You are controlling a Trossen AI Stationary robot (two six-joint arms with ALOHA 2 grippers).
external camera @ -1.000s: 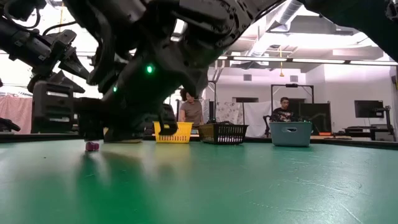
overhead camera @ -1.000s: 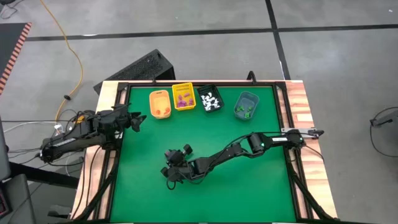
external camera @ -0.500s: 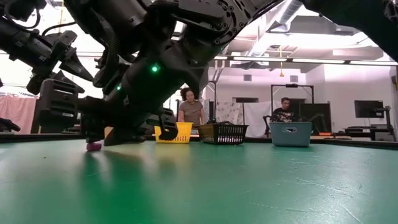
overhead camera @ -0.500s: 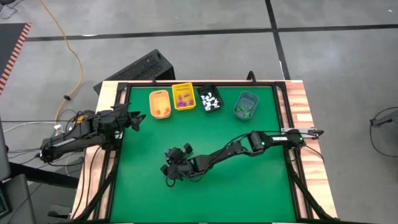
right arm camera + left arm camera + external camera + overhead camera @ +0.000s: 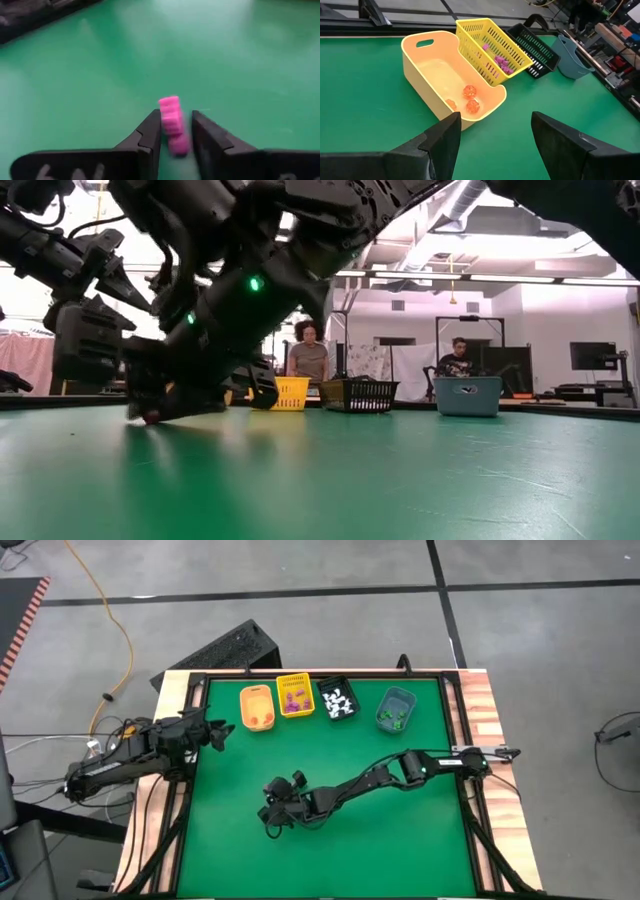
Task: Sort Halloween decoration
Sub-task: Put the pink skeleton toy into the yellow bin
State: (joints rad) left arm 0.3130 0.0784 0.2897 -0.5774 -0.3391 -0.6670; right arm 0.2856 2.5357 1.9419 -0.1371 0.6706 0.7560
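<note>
right gripper [image 5: 270, 817] is down on the green table [image 5: 400, 850], lower left of centre in the high view, and its two dark fingers [image 5: 150, 131] are closing around, but not yet gripping, a small pink-purple trinket [image 5: 172, 122]. up close from the right wrist view that trinket looks ribbed, a little stack of ridges, standing tall between the pads with its top poking above them. in the low view it's just a dark purple speck [image 5: 150, 418] at the tip of the gripper, right at the table surface, left of frame.

across the top of the high view sit four bins in a row: orange bin [image 5: 257, 707], yellow basket [image 5: 295, 695], black basket [image 5: 338, 699], grey-blue bin [image 5: 396, 709]. orange round pieces [image 5: 469, 98] lie in the orange bin, purple pieces [image 5: 501, 62] in the yellow basket, white ones [image 5: 340, 700] in the black, green ones [image 5: 392, 718] in the grey-blue.

left gripper [image 5: 492, 137] hovers at the left edge of the table, fingers spread apart, nothing between them, facing the orange bin.
</note>
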